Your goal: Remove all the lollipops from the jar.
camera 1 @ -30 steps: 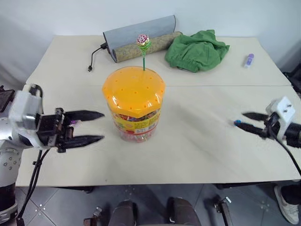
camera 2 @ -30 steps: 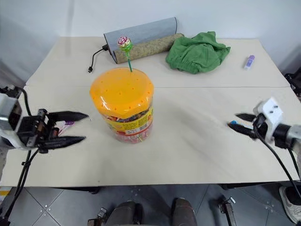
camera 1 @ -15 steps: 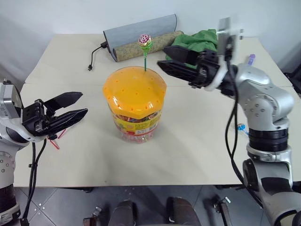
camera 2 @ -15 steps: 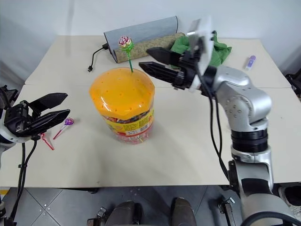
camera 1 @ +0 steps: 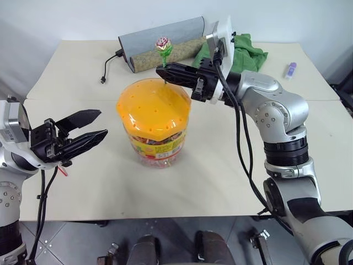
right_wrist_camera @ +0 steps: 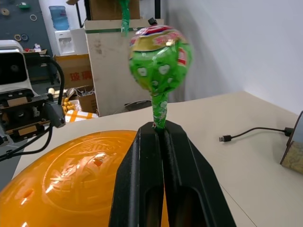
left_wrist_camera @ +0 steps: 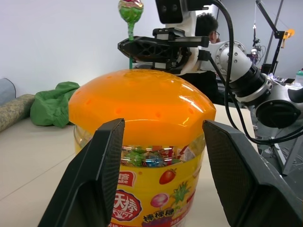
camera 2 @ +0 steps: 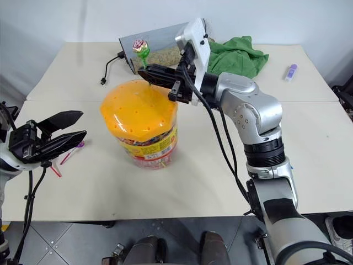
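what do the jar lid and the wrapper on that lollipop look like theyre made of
The jar has a domed orange lid that looks like glossy, slightly translucent moulded plastic: it shows bright glare patches and small holes. The lollipop seems wrapped in thin shiny film, probably plastic or foil: it crinkles, gathers at the stick and reflects light.

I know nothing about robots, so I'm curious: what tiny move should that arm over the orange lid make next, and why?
Probably lift straight up. The right claw is shut on the stick of the green lollipop, which still stands in the jar lid's hole; pulling along the stick should free it.
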Motion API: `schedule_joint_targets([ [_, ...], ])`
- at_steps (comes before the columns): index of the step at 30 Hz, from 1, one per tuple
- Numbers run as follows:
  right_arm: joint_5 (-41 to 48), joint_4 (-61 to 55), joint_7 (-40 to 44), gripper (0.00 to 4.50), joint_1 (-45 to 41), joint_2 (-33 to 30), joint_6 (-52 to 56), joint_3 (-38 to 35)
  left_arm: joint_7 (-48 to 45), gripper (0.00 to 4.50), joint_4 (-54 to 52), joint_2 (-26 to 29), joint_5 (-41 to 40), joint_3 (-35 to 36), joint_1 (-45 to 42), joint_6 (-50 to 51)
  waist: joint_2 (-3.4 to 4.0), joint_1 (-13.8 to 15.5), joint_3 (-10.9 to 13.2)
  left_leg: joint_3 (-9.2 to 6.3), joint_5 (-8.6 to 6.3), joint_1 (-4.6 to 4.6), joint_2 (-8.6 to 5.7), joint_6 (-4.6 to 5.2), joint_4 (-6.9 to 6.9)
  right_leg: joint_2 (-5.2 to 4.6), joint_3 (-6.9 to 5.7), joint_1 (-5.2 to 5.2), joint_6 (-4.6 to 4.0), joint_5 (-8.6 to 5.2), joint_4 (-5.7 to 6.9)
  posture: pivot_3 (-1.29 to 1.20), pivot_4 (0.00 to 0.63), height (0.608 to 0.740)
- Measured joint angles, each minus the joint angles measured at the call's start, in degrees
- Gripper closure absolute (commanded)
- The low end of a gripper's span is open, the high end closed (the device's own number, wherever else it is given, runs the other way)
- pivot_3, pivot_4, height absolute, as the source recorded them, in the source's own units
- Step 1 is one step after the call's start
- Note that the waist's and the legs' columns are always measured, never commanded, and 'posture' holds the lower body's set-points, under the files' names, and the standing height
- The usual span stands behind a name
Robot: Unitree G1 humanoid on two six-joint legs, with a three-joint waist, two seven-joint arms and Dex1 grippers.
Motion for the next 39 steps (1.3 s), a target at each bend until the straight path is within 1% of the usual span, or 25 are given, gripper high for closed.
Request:
schedule_joint_targets([
  [4,3.29,0.94,2.07,4.47,-0.35,1.65,-5.24,-6.04,-0.40,1.72,-0.22,0.00,-0.57,-0.18,-0.76,0.00,0.00,-0.03,0.00,0.00,0.00,0.00,0.00,0.00,-0.01,0.00,-0.01,0.00,0.00,0.00,0.00,0.00,0.150,0.740],
  [7,3.41,4.59,1.98,4.47,-1.48,-3.56,-7.50,-12.09,-1.94,1.72,-1.00,0.05,-0.62,-0.81,-1.21,-0.03,-0.01,0.46,0.00,0.02,0.00,-0.01,-0.06,0.01,0.03,-0.02,0.00,0.09,0.01,0.01,0.00,0.00,0.150,0.740],
  [8,2.84,5.29,2.38,4.47,-1.30,-6.43,-7.59,-12.83,-2.46,1.72,-1.07,0.18,-0.61,-1.12,-1.40,-0.02,-0.01,0.51,-0.01,0.03,0.00,-0.02,-0.07,0.01,0.03,-0.03,0.00,0.10,0.01,0.01,-0.01,0.00,0.150,0.740],
  [10,-0.68,5.73,4.33,4.47,0.89,-15.60,-6.51,-11.91,-4.08,1.72,-1.97,1.03,-0.54,-2.66,-1.73,-0.02,-0.02,0.74,0.00,0.08,-0.01,-0.09,-0.09,0.02,0.02,-0.03,-0.01,0.09,0.01,0.01,-0.06,0.00,0.150,0.740],
  [11,-3.67,5.94,5.55,4.47,3.79,-22.72,-5.47,-11.00,-5.47,1.72,-2.43,2.00,-0.32,-3.60,-1.71,-0.02,-0.02,1.01,-0.01,0.18,-0.01,-0.11,-0.10,0.02,-0.02,-0.03,-0.03,0.09,0.01,0.01,-0.09,0.00,0.150,0.740],
  [13,-8.03,5.66,6.84,4.47,11.11,-32.31,-2.85,-10.14,-7.84,1.72,-2.48,3.47,1.61,-4.99,-1.08,-0.92,-0.02,1.26,-0.01,0.29,-0.02,-0.10,-0.09,0.02,-0.12,-0.03,-0.08,0.07,0.01,0.00,-0.15,0.00,0.150,0.740],
  [15,-11.42,5.68,6.67,4.47,19.99,-37.74,0.04,-9.95,-9.83,1.72,-2.06,4.02,3.92,-6.41,0.31,-2.08,-0.01,1.46,0.00,0.50,-0.02,-0.08,-0.05,0.01,-0.16,-0.01,-0.10,0.02,0.01,0.00,-0.20,0.00,0.150,0.740],
  [16,-12.68,5.55,6.28,4.47,23.01,-38.26,0.73,-9.83,-10.34,1.72,-1.67,3.98,4.79,-7.32,0.53,-2.43,0.03,1.24,0.02,0.78,-0.02,-0.06,0.00,0.01,-0.15,-0.02,-0.02,-0.04,-0.01,-0.01,-0.24,0.00,0.150,0.740],
  [20,-17.15,2.39,4.06,4.47,37.27,-39.00,-1.16,-9.37,-12.10,1.72,0.65,4.00,9.15,-10.10,0.66,-5.09,0.07,0.44,0.04,0.99,0.02,0.12,0.04,0.03,-0.08,-0.02,0.19,-0.01,-0.03,-0.02,-0.15,0.00,0.150,0.740],
  [23,-19.32,2.61,1.40,4.47,40.87,-37.20,-2.86,-9.36,-12.74,1.72,2.12,3.99,10.71,-11.15,0.65,-6.35,0.07,0.23,0.04,1.21,0.03,0.20,0.06,0.05,-0.07,-0.02,0.41,-0.04,-0.03,-0.02,-0.18,0.00,0.150,0.740],
  [26,-20.49,3.20,-1.02,3.80,43.07,-34.78,-5.80,-10.54,-12.56,1.72,2.26,4.03,11.52,-11.39,0.63,-6.58,0.08,0.42,0.04,1.15,0.03,0.19,0.07,0.05,-0.07,-0.02,0.39,-0.04,-0.03,-0.02,-0.16,0.00,0.150,0.740],
  [30,-20.25,3.27,-0.57,2.48,45.97,-34.48,-7.79,-11.51,-10.46,1.72,3.20,4.14,14.08,-11.36,0.21,-7.23,0.07,0.97,0.04,1.11,0.02,0.13,0.04,0.06,-0.05,-0.03,0.38,-0.04,-0.01,-0.01,-0.20,0.00,0.150,0.740],
  [32,-18.60,3.20,0.86,1.74,47.04,-34.11,-9.44,-14.04,-9.42,1.72,4.85,4.16,14.55,-10.85,0.03,-7.26,0.07,1.45,0.04,1.12,0.02,0.14,0.04,0.06,-0.05,-0.02,0.37,-0.04,-0.01,-0.01,-0.21,0.00,0.150,0.740],
  [34,-15.73,2.57,3.81,1.09,48.81,-33.08,-12.81,-17.90,-8.82,1.72,6.35,4.27,15.39,-10.26,0.20,-7.61,0.07,1.78,0.04,1.11,0.02,0.15,0.06,0.06,-0.05,-0.01,0.36,-0.04,-0.01,-0.01,-0.21,0.00,0.150,0.740],
  [36,-11.80,0.90,7.95,0.39,50.53,-30.42,-17.78,-21.87,-8.74,1.72,8.21,4.56,16.72,-9.59,0.78,-8.55,0.07,1.87,0.04,1.12,0.02,0.15,0.05,0.06,-0.06,0.01,0.35,-0.04,-0.01,-0.01,-0.21,0.00,0.150,0.740],
  [37,-8.02,-0.91,11.10,0.03,51.45,-27.50,-21.19,-24.94,-8.32,1.72,9.32,4.64,17.71,-9.25,1.18,-9.35,0.07,1.90,0.04,1.10,0.02,0.16,0.06,0.06,-0.07,0.02,0.33,-0.02,-0.01,-0.01,-0.23,0.00,0.150,0.740],
  [39,-2.86,-4.40,14.75,0.03,52.66,-24.16,-24.83,-27.66,-7.46,1.72,10.86,4.63,19.29,-9.08,1.69,-10.58,0.07,1.89,0.04,1.10,0.02,0.15,0.06,0.07,-0.06,0.02,0.36,-0.02,-0.01,0.00,-0.22,0.00,0.150,0.740],
])
